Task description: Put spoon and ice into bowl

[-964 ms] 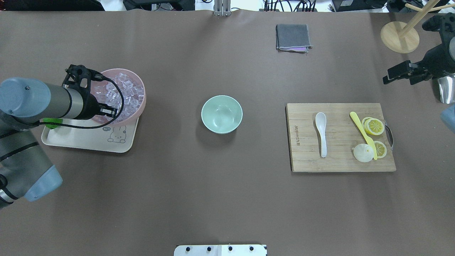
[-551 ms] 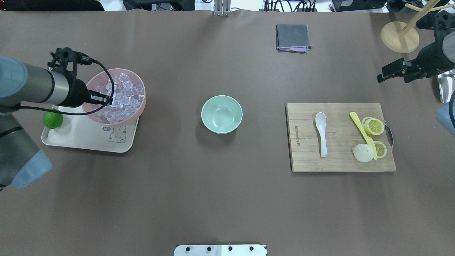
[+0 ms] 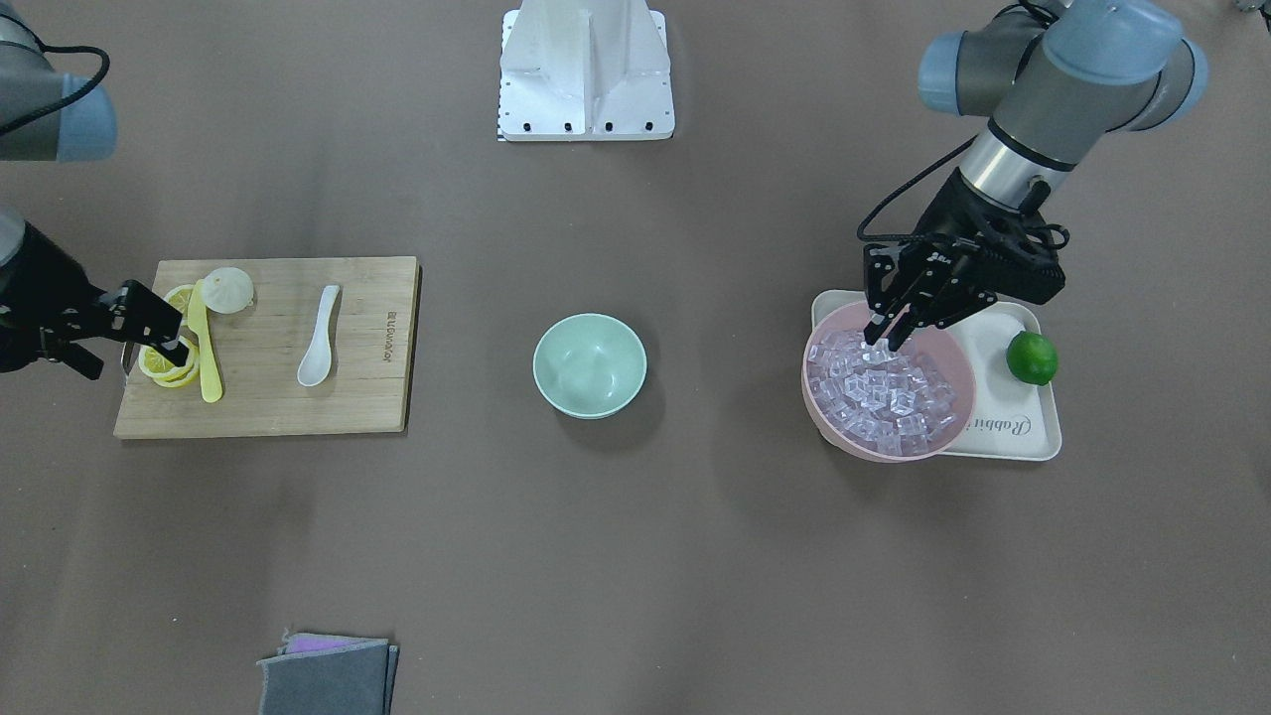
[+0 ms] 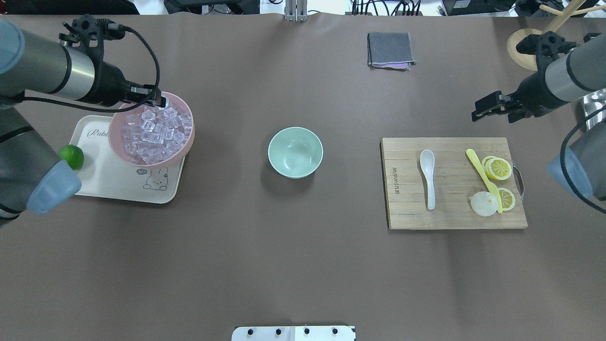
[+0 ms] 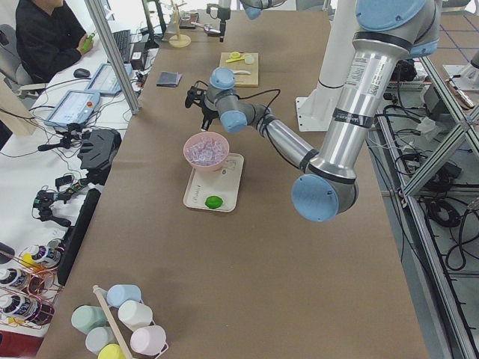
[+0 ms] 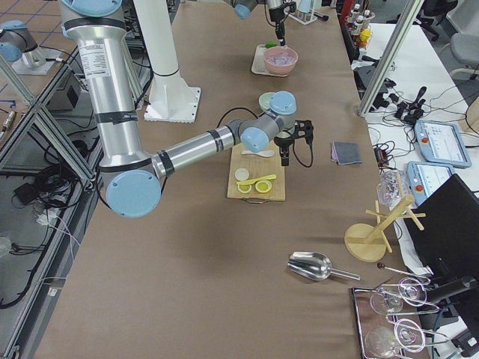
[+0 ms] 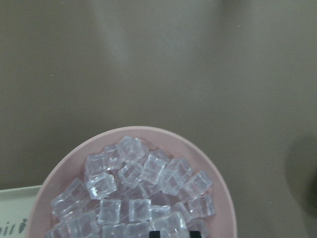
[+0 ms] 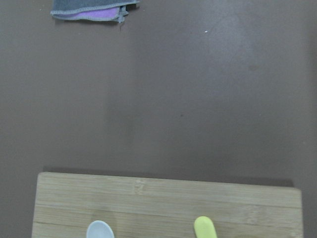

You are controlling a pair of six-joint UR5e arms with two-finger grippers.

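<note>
Counting 1 spoon (image 4: pixel 428 177), 2 bowls (image 4: pixel 295 152), many ice cubes (image 4: pixel 154 130); R jaws released, L jaws can't tell

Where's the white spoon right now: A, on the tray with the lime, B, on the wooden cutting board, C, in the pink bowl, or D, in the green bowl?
B: the spoon lies on the cutting board beside the yellow knife, and the green bowl is empty.

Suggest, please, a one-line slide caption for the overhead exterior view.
Left tool over the ice cubes in the pink bowl; mint-green bowl empty; white spoon on the cutting board.
</note>
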